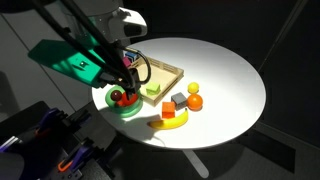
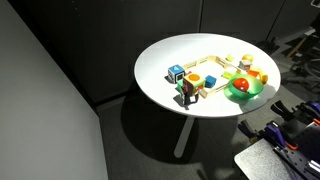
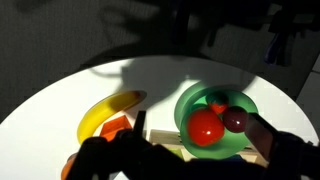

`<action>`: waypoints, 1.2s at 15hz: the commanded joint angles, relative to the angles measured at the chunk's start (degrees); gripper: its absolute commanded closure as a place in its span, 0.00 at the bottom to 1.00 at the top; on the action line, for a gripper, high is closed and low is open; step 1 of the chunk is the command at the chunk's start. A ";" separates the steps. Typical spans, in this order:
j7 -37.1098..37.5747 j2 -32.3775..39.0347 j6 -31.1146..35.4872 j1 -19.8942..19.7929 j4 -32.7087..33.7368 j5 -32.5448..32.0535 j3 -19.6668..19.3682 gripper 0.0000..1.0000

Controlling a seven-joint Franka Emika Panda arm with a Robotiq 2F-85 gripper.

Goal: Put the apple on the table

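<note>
A red apple [image 3: 205,128] lies in a green bowl [image 3: 190,100] beside a dark purple fruit [image 3: 237,120]. The bowl stands on the round white table [image 1: 230,70] near its edge. My gripper [image 3: 203,135] is open and hovers well above the bowl, with one finger on each side of the apple. In an exterior view the gripper [image 1: 126,78] hangs over the bowl [image 1: 112,104] and the apple [image 1: 119,97]. The bowl [image 2: 240,93], the apple [image 2: 240,82] and the table [image 2: 170,50] also show in both exterior views.
A wooden tray [image 1: 165,68] stands behind the bowl. A banana [image 1: 176,123], an orange [image 1: 196,101], a yellow fruit [image 1: 193,88] and a grey block [image 1: 178,100] lie beside it. A blue cube [image 2: 176,72] sits at the tray's far end.
</note>
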 commanded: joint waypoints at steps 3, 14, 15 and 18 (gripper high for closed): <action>-1.55 -5.26 -1.68 2.38 -1.37 0.05 -3.19 0.00; 1.46 -9.25 -0.58 3.74 -1.46 0.02 -3.27 0.00; 2.12 -9.57 -0.37 4.30 -1.44 0.23 -2.89 0.00; 5.64 -10.31 0.05 6.33 -1.37 0.57 -1.23 0.00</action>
